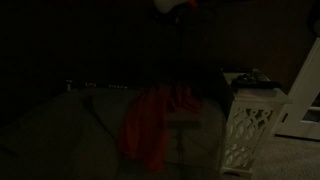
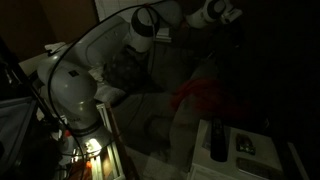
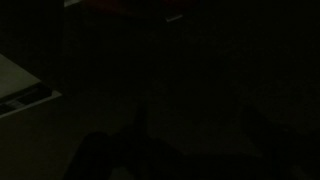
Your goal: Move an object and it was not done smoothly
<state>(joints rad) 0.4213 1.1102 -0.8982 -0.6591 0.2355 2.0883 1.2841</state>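
Red cloth (image 1: 150,125) hangs beside white side table (image 1: 250,125); arm (image 2: 95,70) reaches over it; gripper (image 1: 179,78) state unreadable in darkness.

The red-orange cloth (image 1: 148,125) looks like thin, matt fabric that falls in limp folds. The white side table (image 1: 252,128) has smooth lattice sides, wood or plastic cannot be told, and the arm (image 2: 75,80) has a smooth, slightly glossy white shell.

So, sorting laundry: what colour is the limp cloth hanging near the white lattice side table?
The limp cloth is red-orange, clearest in an exterior view.
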